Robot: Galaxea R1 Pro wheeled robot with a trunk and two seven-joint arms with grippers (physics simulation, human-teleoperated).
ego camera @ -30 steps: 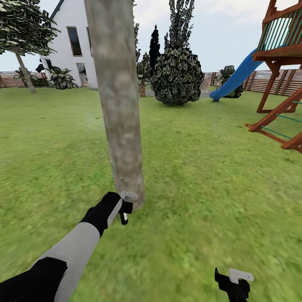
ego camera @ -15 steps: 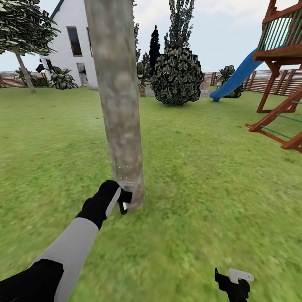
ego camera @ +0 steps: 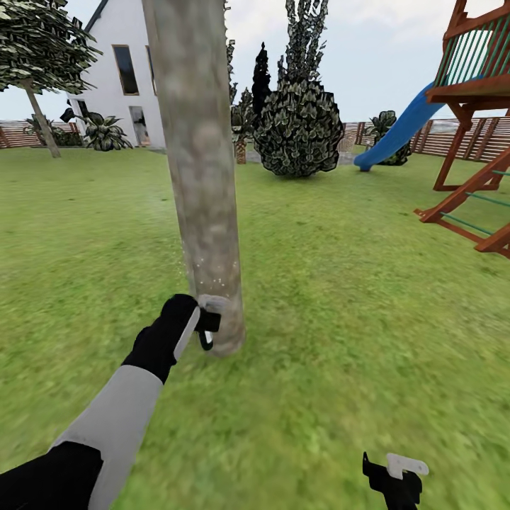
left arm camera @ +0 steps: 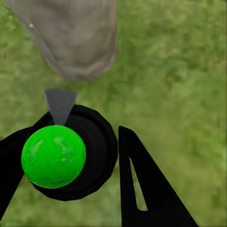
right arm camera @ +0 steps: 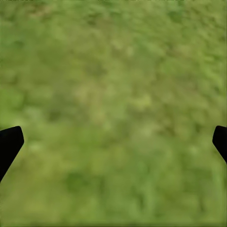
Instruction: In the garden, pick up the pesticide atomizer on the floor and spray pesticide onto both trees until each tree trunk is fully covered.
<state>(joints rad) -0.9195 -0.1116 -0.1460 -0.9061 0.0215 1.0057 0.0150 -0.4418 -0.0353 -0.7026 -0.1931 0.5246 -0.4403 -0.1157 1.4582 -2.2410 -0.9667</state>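
Over the last second the left gripper (ego camera: 205, 327) had been raised along the base of the tree trunk (ego camera: 202, 177), closed on the pesticide atomizer (left arm camera: 61, 153); spraying of the lower trunk was judged under way. The right gripper (ego camera: 397, 478) was held spread wide, empty, above the grass (right arm camera: 118, 109). Spray coverage could not be made out; the upper trunk was cut off.

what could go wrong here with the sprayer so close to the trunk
1. The left gripper holds the pesticide atomizer almost against the base of the tree trunk; a bump might knock it loose.
2. From so near, spray may land on a small low patch, where pale specks show, leaving the upper trunk bare.
3. The second tree stands far across the lawn, so a drop would cost time.
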